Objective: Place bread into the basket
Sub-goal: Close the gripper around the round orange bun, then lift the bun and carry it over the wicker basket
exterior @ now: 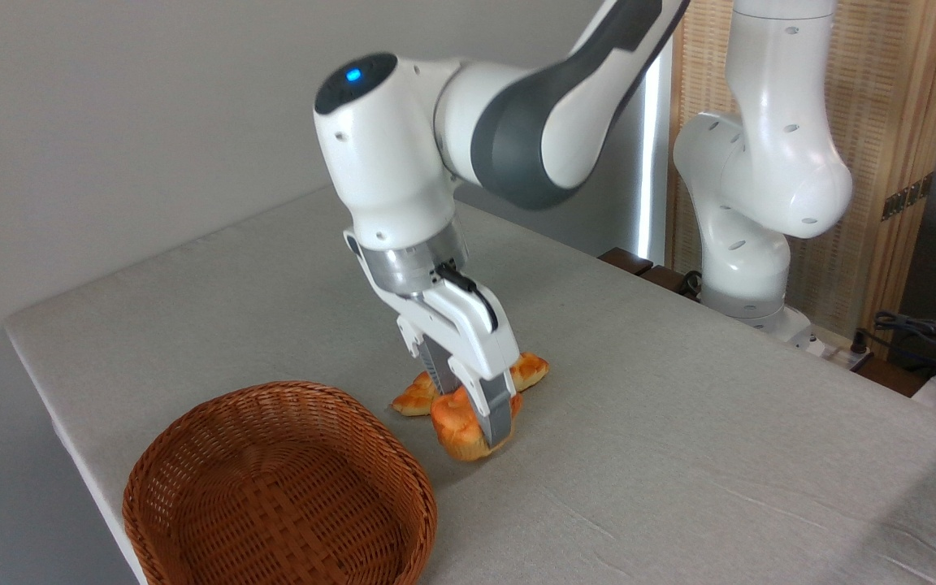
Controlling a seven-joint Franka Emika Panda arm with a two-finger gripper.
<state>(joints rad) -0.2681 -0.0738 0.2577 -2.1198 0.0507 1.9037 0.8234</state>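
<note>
The gripper (pixel 476 418) is clamping the bread (pixel 458 429) between its fingers, tilted and seemingly just clear of the table (pixel 679 422) — though contact is hard to rule out. The braided loaf (pixel 531 370) is lying just behind. The grasp step is finishing; next comes lifting and carrying leftward — over the empty basket (pixel 192 487) nearby.

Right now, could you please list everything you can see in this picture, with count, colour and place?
bun: one, orange-golden, between the hand's fingers, near the basket
loaf: one, golden, flat on the table behind the bun, partly hidden
basket: one, reddish-brown wicker, empty, front left of the table
table: one, light grey cloth cover
cables: several, dark, far right edge
arm: one, white and grey
hand: one, white, closed around the bun
</note>
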